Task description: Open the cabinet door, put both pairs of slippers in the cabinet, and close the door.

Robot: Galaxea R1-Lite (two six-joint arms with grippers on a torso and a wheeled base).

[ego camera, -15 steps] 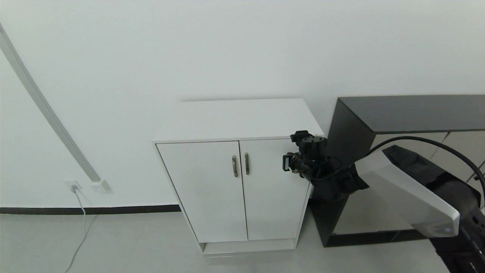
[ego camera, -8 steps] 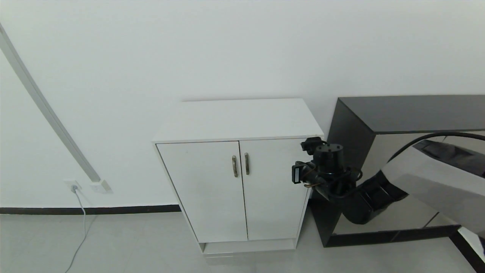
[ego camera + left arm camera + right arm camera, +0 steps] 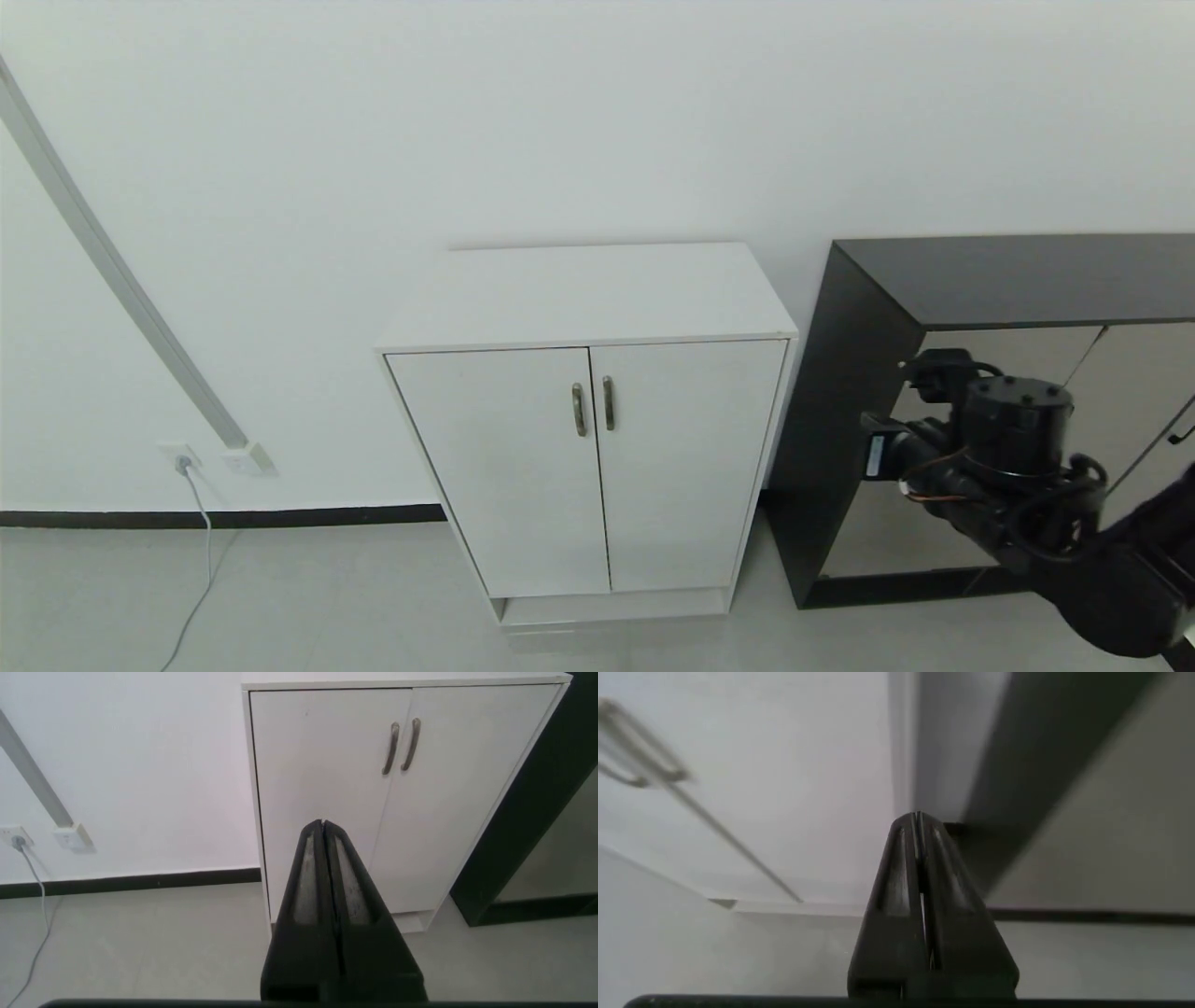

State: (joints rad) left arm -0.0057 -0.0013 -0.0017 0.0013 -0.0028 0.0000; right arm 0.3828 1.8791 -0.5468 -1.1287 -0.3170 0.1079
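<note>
By wall (image 3: 597, 112): white cabinet (image 3: 588, 297), drs (image 3: 509, 467) shut.

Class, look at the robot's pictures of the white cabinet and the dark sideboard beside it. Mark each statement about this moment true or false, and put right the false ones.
1. Both doors of the white cabinet are shut. True.
2. The right gripper clasps one of the handles. False: it is shut on nothing and is apart from the handles.
3. The left gripper is shut. True.
4. The dark sideboard stands on the robot's left of the white cabinet. False: it stands on the robot's right of it.
5. A cable is plugged into the wall socket. True.
</note>
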